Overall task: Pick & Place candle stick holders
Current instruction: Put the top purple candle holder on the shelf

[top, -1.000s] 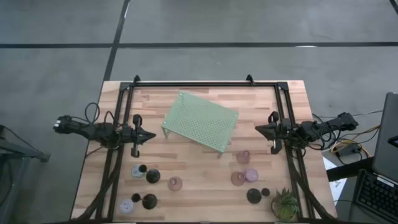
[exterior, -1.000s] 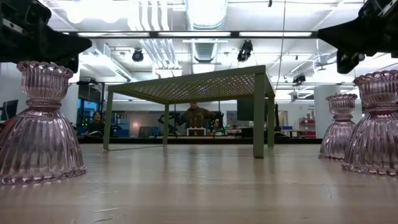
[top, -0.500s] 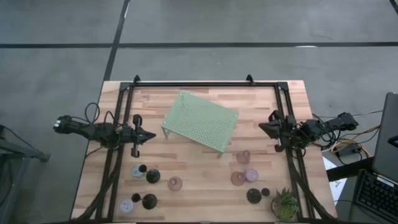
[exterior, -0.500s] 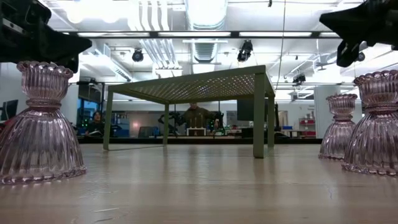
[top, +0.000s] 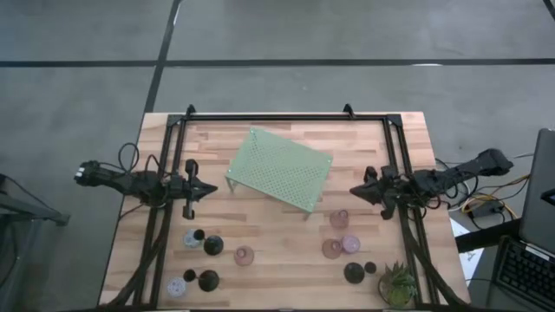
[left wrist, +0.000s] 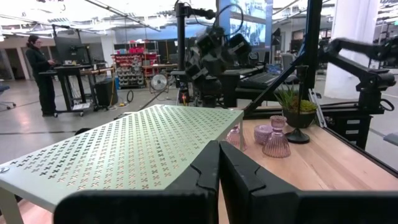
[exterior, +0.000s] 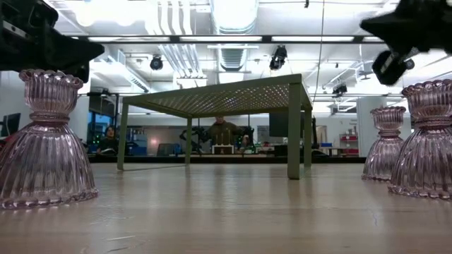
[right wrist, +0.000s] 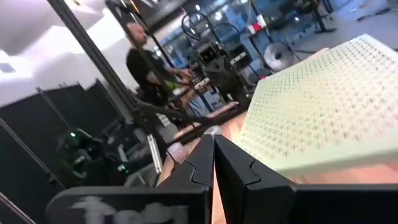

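Plainly, right end effector (top: 355,190) closed, empty — left end effector (top: 211,189) likewise

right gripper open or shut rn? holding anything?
Shut and empty. In the right wrist view the right gripper has its two dark fingers pressed together with nothing between them; from above it hangs beside the pale green perforated metal stand.

Light is even and bright, from ceiling strips (exterior: 233,39) at twelve o'clock in the low view. The table (top: 260,234) shows only faint shadows. The right wrist view is motion-blurred throughout; the stand (left wrist: 124,155) in the left wrist view is sharp.
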